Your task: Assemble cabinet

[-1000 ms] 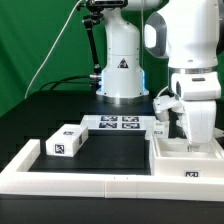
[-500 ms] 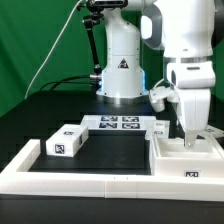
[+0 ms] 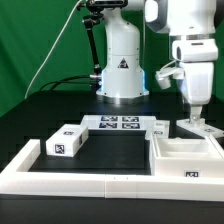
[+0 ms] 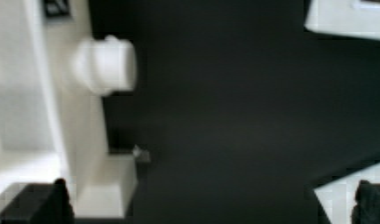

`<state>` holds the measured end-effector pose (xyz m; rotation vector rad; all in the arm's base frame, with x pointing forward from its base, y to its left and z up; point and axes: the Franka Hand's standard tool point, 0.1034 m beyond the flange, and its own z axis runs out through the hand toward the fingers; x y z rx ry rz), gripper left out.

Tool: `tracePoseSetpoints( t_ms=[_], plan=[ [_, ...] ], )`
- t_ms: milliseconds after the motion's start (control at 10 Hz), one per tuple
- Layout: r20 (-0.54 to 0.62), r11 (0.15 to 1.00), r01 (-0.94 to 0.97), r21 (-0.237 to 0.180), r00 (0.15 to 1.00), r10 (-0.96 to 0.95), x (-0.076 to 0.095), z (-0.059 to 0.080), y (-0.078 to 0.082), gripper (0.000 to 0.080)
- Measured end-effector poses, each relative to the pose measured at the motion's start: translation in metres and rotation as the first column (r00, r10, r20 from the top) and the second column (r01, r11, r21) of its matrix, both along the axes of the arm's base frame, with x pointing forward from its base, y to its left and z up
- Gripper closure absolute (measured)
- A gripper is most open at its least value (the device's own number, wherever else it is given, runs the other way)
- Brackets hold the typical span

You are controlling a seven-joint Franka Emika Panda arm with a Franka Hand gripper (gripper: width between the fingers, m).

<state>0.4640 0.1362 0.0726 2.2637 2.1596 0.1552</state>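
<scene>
exterior view: one cabinet (image 3: 188, 151), one hand (image 3: 196, 121)

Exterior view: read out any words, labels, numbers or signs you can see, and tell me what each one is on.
Words or numbers: none can be read.
Warning triangle on the arm's base: the symbol inside is too small to read.
Square tags on the marker board and the block: black-and-white patterns only, no letters.

Cabinet body (image 3: 172, 158) exterior view's right, block (image 3: 62, 142) left, marker board (image 3: 115, 123) behind
</scene>
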Motion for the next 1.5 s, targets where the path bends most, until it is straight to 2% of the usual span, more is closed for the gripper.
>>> tracePoseSetpoints(
  t_ms=[100,300,700,900,1100,1200,1500],
  plan=[
    [-0.014,1.0,-0.004,0.001,1.0,0.004,-0.013,-0.004,0.007,0.0002],
    [-0.028,0.999,0.031,0.01,0.999,-0.031,-0.028,-0.014,0.017,0.0002],
    [-0.031,0.999,0.033,0.008,0.999,-0.032,-0.026,-0.014,0.013,0.0002],
    [-0.027,0.992,-0.127,-0.001,0.992,0.127,-0.027,-0.018,0.009,0.0002],
    [-0.033,0.972,-0.232,-0.017,0.972,0.232,-0.04,-0.02,0.022,0.0002],
    [-0.043,0.97,-0.244,-0.018,0.969,0.243,-0.048,-0.022,0.024,0.0002],
    [-0.044,0.973,-0.231,-0.017,0.972,0.23,-0.046,-0.023,0.021,0.0002]
  ],
)
